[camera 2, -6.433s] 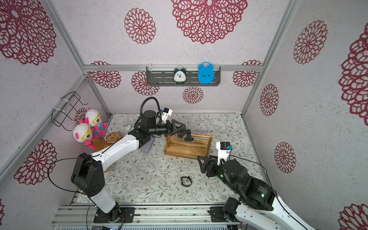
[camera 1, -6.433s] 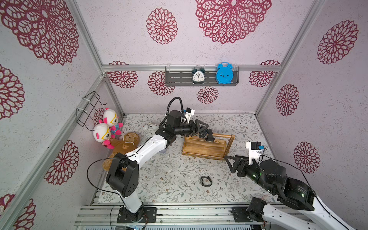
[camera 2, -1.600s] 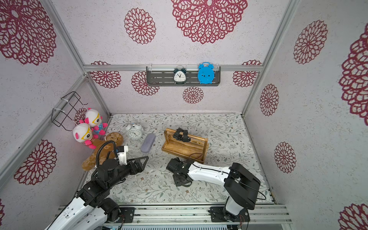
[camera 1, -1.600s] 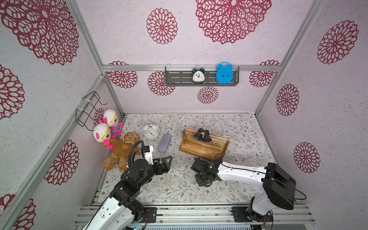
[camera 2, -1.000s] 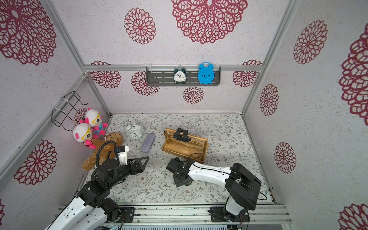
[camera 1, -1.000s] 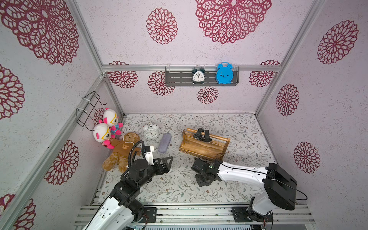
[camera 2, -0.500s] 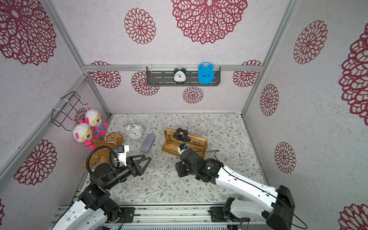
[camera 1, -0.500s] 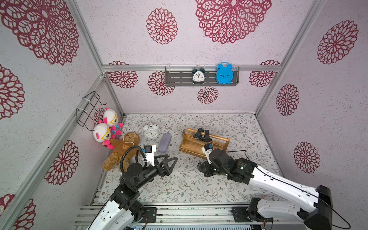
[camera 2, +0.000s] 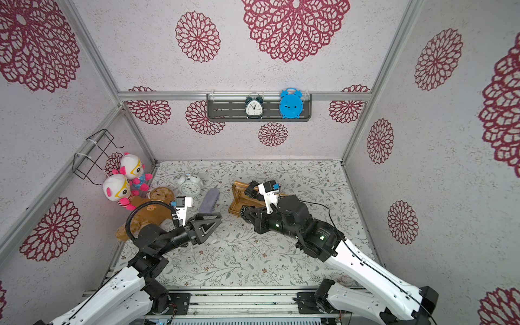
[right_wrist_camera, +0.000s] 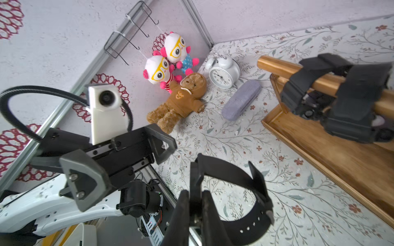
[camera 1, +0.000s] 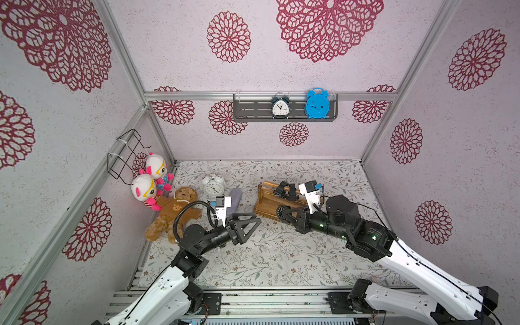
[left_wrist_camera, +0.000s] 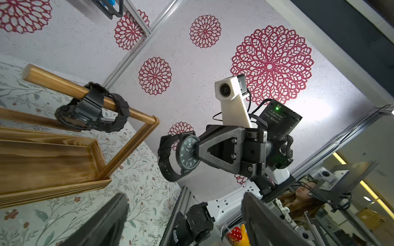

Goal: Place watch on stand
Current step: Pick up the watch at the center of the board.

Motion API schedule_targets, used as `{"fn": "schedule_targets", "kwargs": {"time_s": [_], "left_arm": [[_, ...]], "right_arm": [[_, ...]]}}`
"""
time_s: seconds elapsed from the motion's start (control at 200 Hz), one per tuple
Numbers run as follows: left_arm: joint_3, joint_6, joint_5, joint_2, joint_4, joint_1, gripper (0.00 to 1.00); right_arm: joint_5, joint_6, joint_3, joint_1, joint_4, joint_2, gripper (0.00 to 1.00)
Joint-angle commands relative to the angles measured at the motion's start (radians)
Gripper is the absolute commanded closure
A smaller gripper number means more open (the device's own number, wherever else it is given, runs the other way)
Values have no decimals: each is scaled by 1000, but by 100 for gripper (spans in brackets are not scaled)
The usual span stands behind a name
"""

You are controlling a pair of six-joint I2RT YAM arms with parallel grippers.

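A watch (left_wrist_camera: 187,152) with a black strap and dark dial hangs in the air in front of the stand (camera 1: 266,208), with my right gripper (right_wrist_camera: 196,210) shut on its case. Its strap (right_wrist_camera: 234,170) loops out beyond the fingers. In both top views the right gripper (camera 1: 281,213) (camera 2: 244,211) is just before the stand's tray. The wooden stand's round bar (left_wrist_camera: 55,81) carries two other black watches (left_wrist_camera: 91,112). My left gripper (camera 1: 251,228) (left_wrist_camera: 185,213) is open and empty, left of the stand and pointing at the held watch.
A white alarm clock (camera 1: 213,184), a grey-purple case (camera 1: 235,197), a teddy bear (camera 1: 174,213) and two plush dolls (camera 1: 146,188) lie at the left. A wire basket (camera 1: 126,157) hangs on the left wall. A dark shelf (camera 1: 253,109) with two clocks is on the back wall.
My right gripper has risen off the table with the watch and come up in front of the stand. My left arm has reached further toward the middle, its jaws a little narrower.
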Motion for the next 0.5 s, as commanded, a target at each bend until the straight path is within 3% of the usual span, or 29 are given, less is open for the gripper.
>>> {"fn": "schedule_targets", "kwargs": {"time_s": [0.0, 0.495], "left_arm": [[19, -78, 63, 43, 167, 3, 13], [111, -166, 126, 258, 350, -54, 34]], "right_arm": [[-61, 15, 41, -3, 120, -10, 92], [-149, 47, 57, -4, 209, 39, 92]]}}
